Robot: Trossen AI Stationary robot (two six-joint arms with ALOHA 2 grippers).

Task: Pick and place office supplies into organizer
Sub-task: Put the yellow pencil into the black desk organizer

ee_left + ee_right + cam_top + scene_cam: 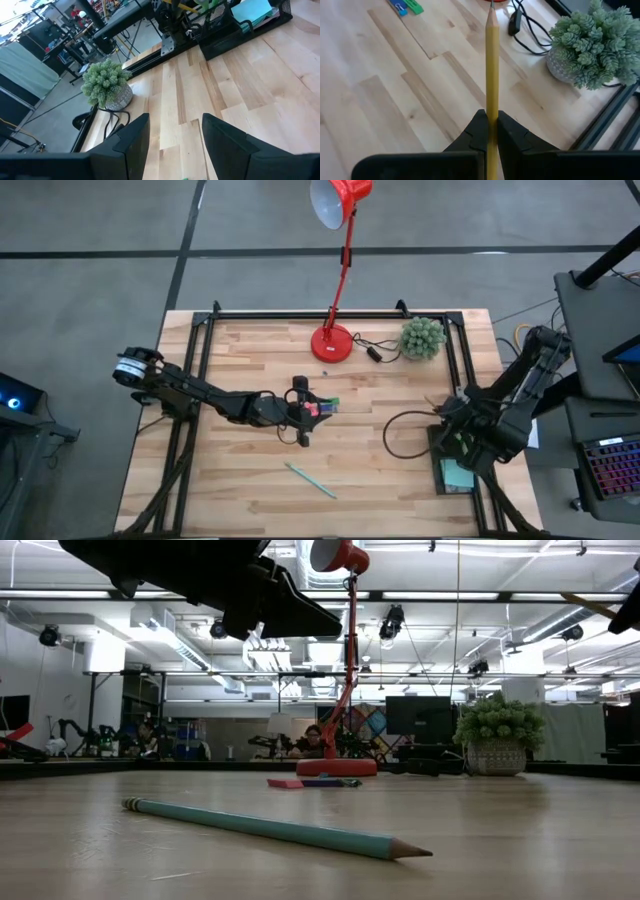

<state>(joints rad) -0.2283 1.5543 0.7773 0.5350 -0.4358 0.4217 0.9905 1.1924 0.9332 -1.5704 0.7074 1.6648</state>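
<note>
Right gripper [490, 131] pinches the yellow pencil [491, 65] over the organizer [455, 475] at the table's right edge. Left gripper [172, 137], fingers spread and empty, hovers above small coloured pieces [320, 407] mid-table. Risk: the thinly held pencil could tilt and miss its compartment.

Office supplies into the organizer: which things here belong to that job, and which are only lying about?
Job:
yellow pencil, clamped in the right hand
teal pencil
small pink, blue and green pieces, by the open left hand
organizer, sticky-note pad inside

Lying about:
red desk lamp
potted plant
</note>
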